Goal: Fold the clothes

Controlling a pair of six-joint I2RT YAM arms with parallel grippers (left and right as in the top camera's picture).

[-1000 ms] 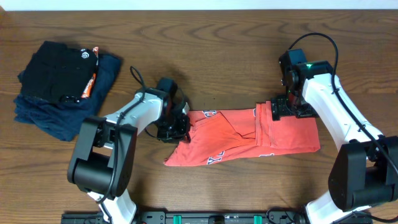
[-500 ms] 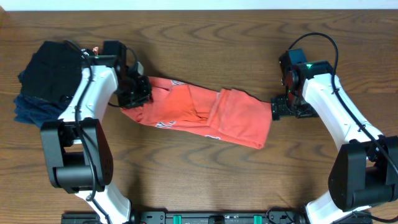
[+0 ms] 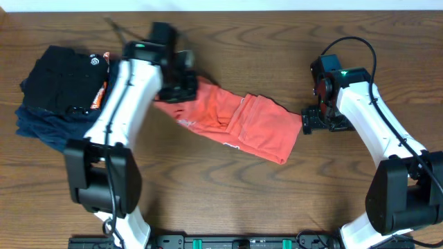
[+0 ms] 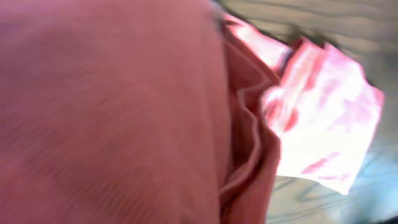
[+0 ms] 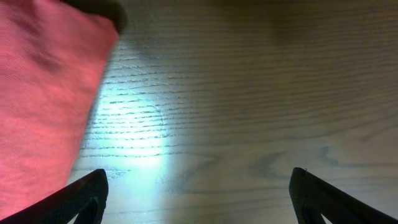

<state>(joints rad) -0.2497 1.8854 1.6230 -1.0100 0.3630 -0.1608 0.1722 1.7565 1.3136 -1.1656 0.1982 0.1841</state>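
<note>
Since half a second ago, left gripper (image 3: 181, 86) has swung rightward, pinching the folded coral T-shirt (image 3: 239, 126) lying centrally on the tabletop (image 3: 228, 200); right gripper (image 3: 309, 122) is spread, empty, beside its edge. Drag slowly so folds hold.

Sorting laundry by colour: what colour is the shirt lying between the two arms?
The T-shirt is coral red, clearest in the overhead view.

Shirt (image 3: 242, 124) seen as soft matt cloth, finely woven, table (image 3: 228, 200) seen as smooth grained wood with faint sheen, right arm (image 3: 370, 121) cased in smooth white plastic
</note>
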